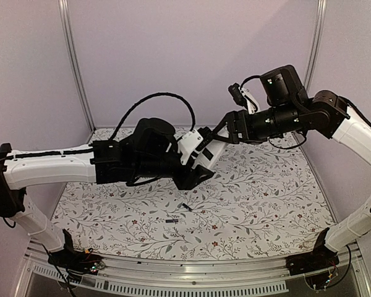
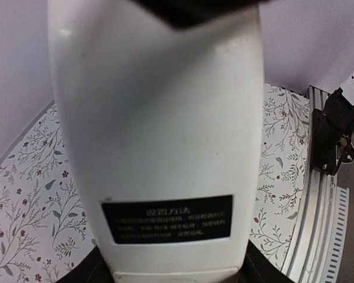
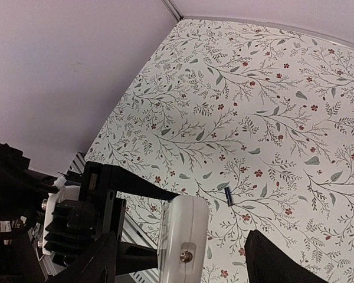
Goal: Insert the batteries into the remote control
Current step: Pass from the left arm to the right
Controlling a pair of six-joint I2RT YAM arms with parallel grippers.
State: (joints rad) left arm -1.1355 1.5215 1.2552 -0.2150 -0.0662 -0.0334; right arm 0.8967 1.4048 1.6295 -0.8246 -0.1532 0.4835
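Floral-print bench (image 1: 266,198), lilac walls around. Left pincer (image 2: 174,276) is clamped on the remote control (image 1: 190,147), held mid-air at centre of the top view; the left wrist view shows its white back with a black label. Right pincer (image 3: 189,262) is open, fingers either side of the remote's free end. One battery (image 1: 187,206) and a second battery (image 1: 171,220) lie loose on the bench below centre, near each other.

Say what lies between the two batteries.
Only bare printed cloth, seen in the top view, between the near battery and the far battery.
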